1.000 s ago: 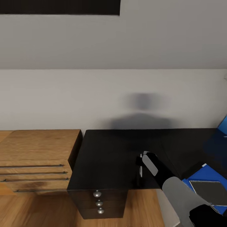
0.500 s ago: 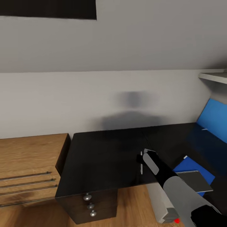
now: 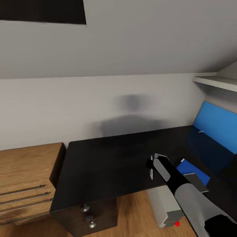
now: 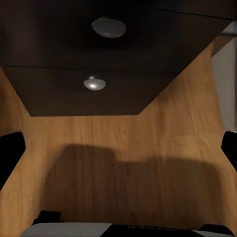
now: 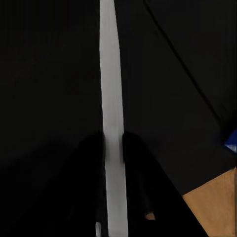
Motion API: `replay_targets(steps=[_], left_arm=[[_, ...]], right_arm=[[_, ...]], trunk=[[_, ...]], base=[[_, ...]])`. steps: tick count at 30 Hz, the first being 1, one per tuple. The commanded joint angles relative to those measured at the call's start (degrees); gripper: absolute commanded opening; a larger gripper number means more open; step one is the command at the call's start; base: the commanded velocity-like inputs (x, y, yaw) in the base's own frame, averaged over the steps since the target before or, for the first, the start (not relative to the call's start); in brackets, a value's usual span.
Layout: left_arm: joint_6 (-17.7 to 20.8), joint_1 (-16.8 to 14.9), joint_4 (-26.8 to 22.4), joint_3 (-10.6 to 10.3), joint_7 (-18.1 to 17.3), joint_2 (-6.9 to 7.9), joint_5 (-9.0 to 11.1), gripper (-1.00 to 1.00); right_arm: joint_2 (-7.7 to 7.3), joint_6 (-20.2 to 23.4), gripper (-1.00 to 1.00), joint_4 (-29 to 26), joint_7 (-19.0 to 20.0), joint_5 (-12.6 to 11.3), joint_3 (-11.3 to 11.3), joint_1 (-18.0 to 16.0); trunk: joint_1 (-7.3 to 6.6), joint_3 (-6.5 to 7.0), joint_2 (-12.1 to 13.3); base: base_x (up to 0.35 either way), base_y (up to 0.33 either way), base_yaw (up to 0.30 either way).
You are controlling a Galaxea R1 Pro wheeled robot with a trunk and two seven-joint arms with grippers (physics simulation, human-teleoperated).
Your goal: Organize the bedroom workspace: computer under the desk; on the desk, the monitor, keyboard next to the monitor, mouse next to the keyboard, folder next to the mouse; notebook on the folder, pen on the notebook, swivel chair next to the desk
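The desk [image 3: 108, 161] has a glossy black top and a blue back panel [image 3: 215, 122] at the right. My right gripper [image 3: 151, 168] hovers over the top's front part, shut on a thin pale stick, the pen [image 3: 151, 171]. In the right wrist view the pen [image 5: 111, 98] runs as a long light-grey strip between my dark fingers [image 5: 134, 160]. The blue folder [image 3: 192, 168] lies on the desk right of the gripper, with the grey notebook [image 3: 197, 180] on it, partly behind my arm. The light-grey computer [image 3: 166, 207] stands under the desk. My left gripper [image 4: 118, 158] is open above the wood floor.
A light wooden chest [image 3: 26, 177] with bar handles stands left of the desk. The dark desk drawers with silver knobs [image 3: 89, 217] are below the front edge, also close up as knobs [image 4: 94, 84] in the left wrist view. A white shelf [image 3: 215, 81] hangs at the right.
The whole head view has swung right: chest and desk slid left, and the blue panel, shelf and computer came in. My right gripper keeps its grip and its place in the view.
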Motion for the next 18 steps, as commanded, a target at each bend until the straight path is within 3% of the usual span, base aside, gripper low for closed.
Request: replay_targets(steps=[1, 6, 18], left_arm=[[-0.14, -0.07, 0.08, -0.18, -0.45, -0.01, 0.62, 1.0], [-0.14, -0.05, 0.08, -0.18, -0.46, 0.0, 0.61, 1.0], [-0.3, -0.05, 0.08, -0.1, -0.51, 0.0, 0.59, 1.0]], right_arm=[[-0.18, -0.11, -1.0, -0.09, -0.54, -0.68, 0.35, -0.06], [-0.75, -0.67, -1.0, -0.11, -0.53, -0.68, 0.33, -0.06], [-2.47, -1.91, -1.0, -0.12, -0.54, -0.68, 0.26, -0.06]], trunk=[[-0.21, 0.09, 0.35], [-1.31, 0.91, 2.35], [-1.31, 0.61, 2.35]], base=[[0.0, 0.0, -0.09], [0.0, 0.0, -0.129], [0.0, 0.0, -0.231]])
